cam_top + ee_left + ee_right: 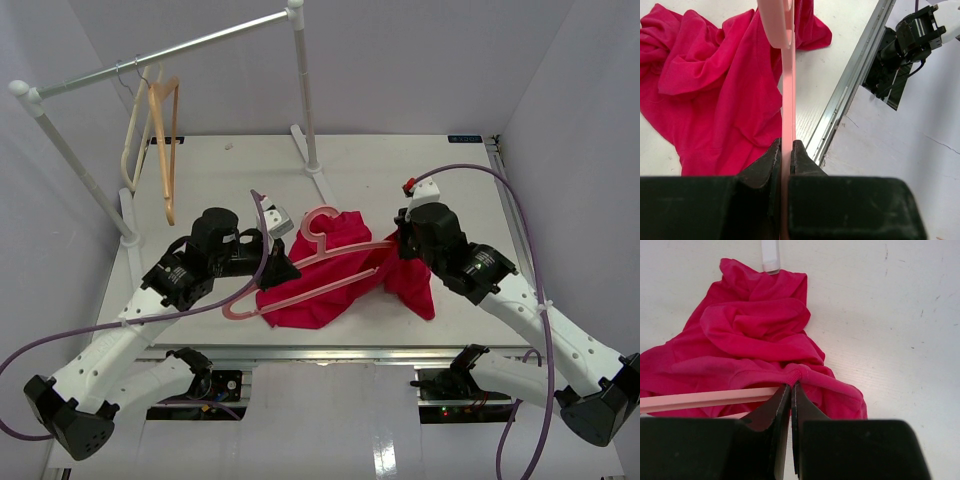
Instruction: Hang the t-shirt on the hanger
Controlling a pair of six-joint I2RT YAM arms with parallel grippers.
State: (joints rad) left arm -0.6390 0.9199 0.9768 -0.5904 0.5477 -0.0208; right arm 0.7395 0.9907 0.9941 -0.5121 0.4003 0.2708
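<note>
Now: crimson-red short-sleeved fabric t-shirt (pixel 335 285) lies crumpled in a heap at mid-table on the white table (pixel 450 180), between the two arms. Thin pink plastic hanger (pixel 788 100) with curved hook lies across the top of the heap, hook toward the far side, its long bar running from near-left to right.

Left gripper (pixel 786 146): jaws closed on the hanger's bar near its left end, the bar passing straight between the fingertips. The t-shirt sits just beyond and to the right of this gripper, not touched by it.

Right gripper (pixel 791 388): jaws fully closed, pinching a puckered fold at the t-shirt's right edge. The hanger's right end reaches in just beside the left finger; whether it touches cannot be told. The rest of the cloth spreads to the left of the tips.

Far left: metal rail (pixel 200 45) on white posts, carrying a tan hanger (pixel 165 150) and a cream-white hanger (pixel 131 150), well apart from the t-shirt.
</note>
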